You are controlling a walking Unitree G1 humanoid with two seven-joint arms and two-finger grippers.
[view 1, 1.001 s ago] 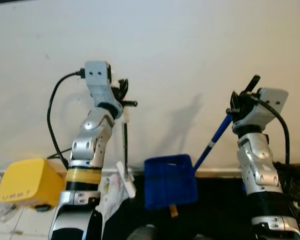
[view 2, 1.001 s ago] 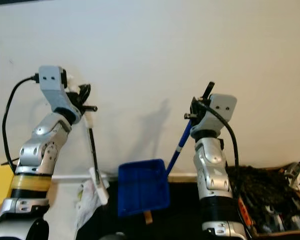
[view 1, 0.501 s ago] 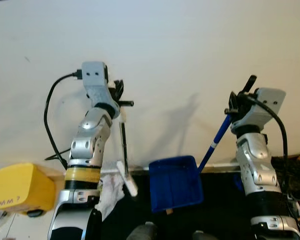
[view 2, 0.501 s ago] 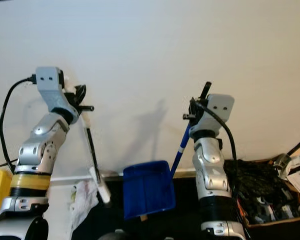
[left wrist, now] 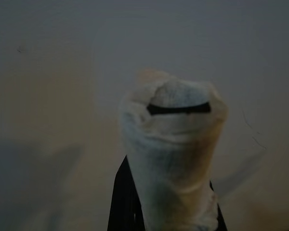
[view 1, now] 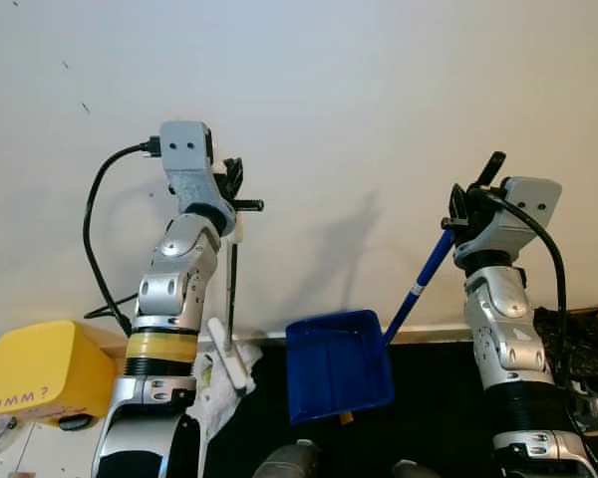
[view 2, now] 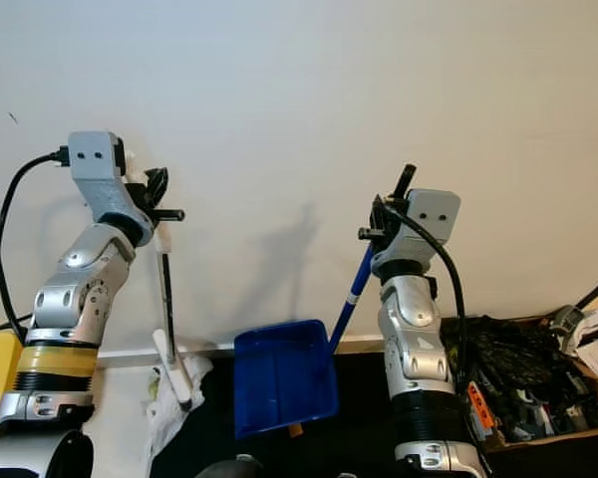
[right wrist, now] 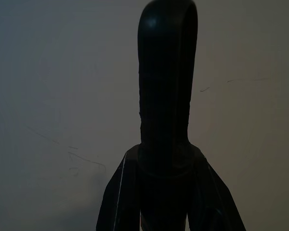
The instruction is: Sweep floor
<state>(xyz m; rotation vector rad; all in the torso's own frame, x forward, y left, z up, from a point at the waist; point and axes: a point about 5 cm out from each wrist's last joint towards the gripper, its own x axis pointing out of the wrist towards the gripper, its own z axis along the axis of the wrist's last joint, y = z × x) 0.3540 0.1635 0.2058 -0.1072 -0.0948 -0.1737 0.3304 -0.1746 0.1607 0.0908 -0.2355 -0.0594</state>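
Note:
My left gripper [view 1: 235,191] is raised in front of the white wall and shut on the top of a thin dark broom handle [view 1: 229,291]. The broom's white head [view 1: 229,366] hangs low near the floor. In the left wrist view the handle's end [left wrist: 176,154] is wrapped in white cloth. My right gripper [view 1: 467,205] is also raised, shut on the blue dustpan handle [view 1: 424,281]. The blue dustpan [view 1: 339,366] hangs below it, between the two arms. The handle's black end [right wrist: 167,86] sticks up past the fingers in the right wrist view.
A yellow box [view 1: 40,373] sits on the floor at the left by the wall. A crumpled white cloth [view 1: 211,396] lies under the broom head. A dark mat [view 1: 434,398] covers the floor ahead. A box of black clutter [view 2: 523,383] stands at the right.
The camera has shifted a little. The broom now hangs closer to vertical, its head swung left. Both grippers keep their hold.

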